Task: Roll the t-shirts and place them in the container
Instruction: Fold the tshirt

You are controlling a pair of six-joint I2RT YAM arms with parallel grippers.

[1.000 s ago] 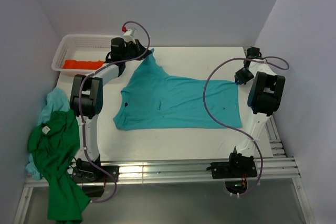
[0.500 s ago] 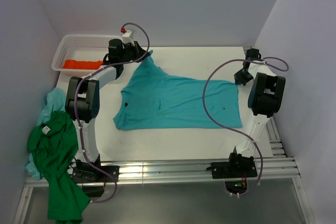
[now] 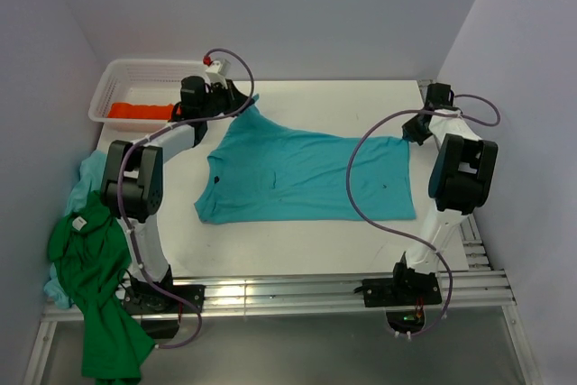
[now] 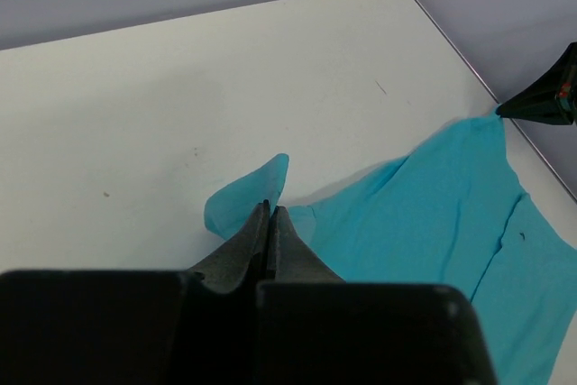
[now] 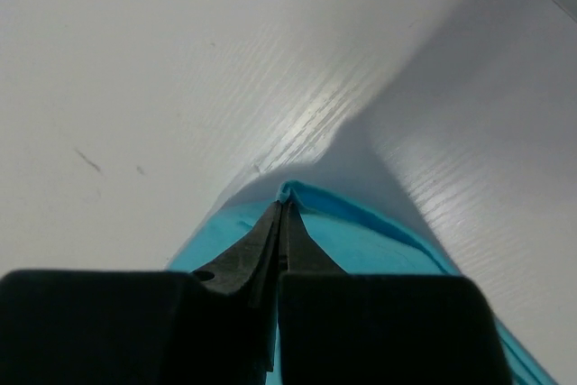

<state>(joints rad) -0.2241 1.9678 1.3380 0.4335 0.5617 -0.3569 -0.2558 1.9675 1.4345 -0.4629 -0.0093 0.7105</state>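
Stretching across the white bench (image 3: 297,245), a turquoise t-shirt (image 3: 306,173) lies spread between the left end effector (image 4: 270,209), clamped on a sleeve tip, and the right end effector (image 5: 281,209), clamped on a hem corner. A green t-shirt (image 3: 95,268) droops off the bench edge, well apart from the left end effector. Just beside that end effector, a white basket (image 3: 117,74) holds an orange-red t-shirt (image 3: 140,111).

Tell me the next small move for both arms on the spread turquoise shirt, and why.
Probably bring both grippers toward the front, to fold the far edge over. The left gripper and right gripper are each shut on a far corner of the turquoise t-shirt, which lies skewed, its left corner drawn to a point, not yet folded for rolling.
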